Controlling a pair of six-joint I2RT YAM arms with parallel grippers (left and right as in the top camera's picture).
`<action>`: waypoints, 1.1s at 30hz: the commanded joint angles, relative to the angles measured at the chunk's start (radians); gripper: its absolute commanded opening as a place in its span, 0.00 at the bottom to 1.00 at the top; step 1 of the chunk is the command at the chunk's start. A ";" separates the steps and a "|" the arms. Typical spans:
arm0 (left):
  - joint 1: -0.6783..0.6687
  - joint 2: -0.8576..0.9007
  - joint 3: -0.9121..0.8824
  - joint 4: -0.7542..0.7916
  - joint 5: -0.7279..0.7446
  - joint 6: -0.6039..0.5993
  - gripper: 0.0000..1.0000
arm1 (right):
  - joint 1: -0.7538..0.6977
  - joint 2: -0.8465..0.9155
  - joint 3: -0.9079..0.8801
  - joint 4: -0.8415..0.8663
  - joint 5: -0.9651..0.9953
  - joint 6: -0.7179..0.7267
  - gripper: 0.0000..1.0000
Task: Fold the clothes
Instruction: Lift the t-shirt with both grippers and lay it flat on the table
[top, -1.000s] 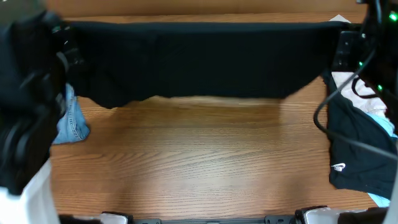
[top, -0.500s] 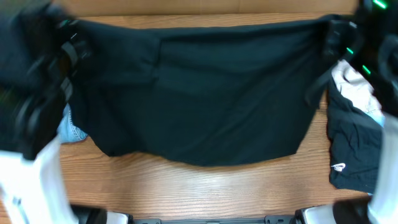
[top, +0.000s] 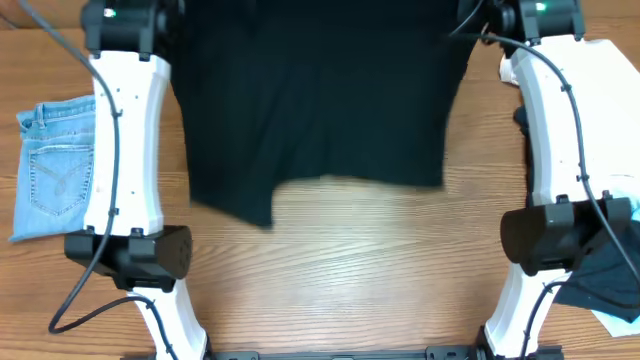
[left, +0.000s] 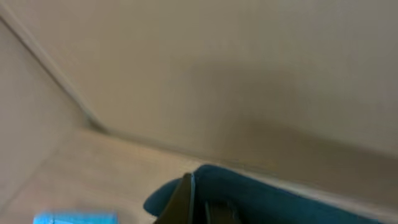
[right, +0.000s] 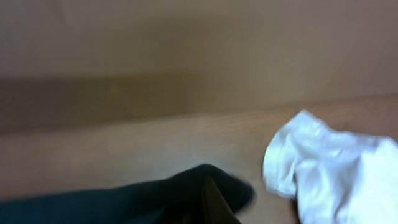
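Status: about one piece done, three left, going by how things lie. Jeans (top: 55, 170) at 9 o'clock sit flat in a tidy rectangle, back pocket up; I'd count those folded. Off-white shirt (top: 600, 70) at 2 o'clock is a loose crumple, not started. Dark garment (top: 600, 280) at 4 o'clock is a heap, half hidden behind the right arm (top: 545, 150), not started either.

Piece in hand is the black top (top: 320, 100). It spans 11 to 1 o'clock along the far edge and runs down to the middle of the surface (top: 350, 280).
- Left tool (left: 196, 208) is clamped on one upper corner, with dark cloth bunched right at its fingers in the wrist view.
- Right tool (right: 208, 202) is clamped on the other corner, same picture.
- Overhead, both tools are cut off at the frame edge, so you get grip detail from the wrist views only.

Look of the top:
- Plain black, spread to full width, no fold line in it that I can see.
- Lower hem is uneven and motion-blurred; the 7 o'clock corner hangs lower than the rest.
- Can't tell if the lower part lies on the wood or hangs clear.
- No label visible.

You've got the spread; the lay-down and every fold on it are left to do.
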 joint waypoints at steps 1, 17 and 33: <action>0.058 -0.057 0.086 0.048 0.027 0.046 0.04 | -0.043 -0.078 0.067 0.032 0.037 0.008 0.04; 0.080 0.012 0.147 -0.571 0.350 -0.017 0.04 | -0.085 -0.056 0.008 -0.354 0.037 0.005 0.08; 0.067 0.295 -0.081 -0.856 0.497 0.005 0.04 | -0.119 -0.042 -0.527 -0.436 -0.112 0.005 0.07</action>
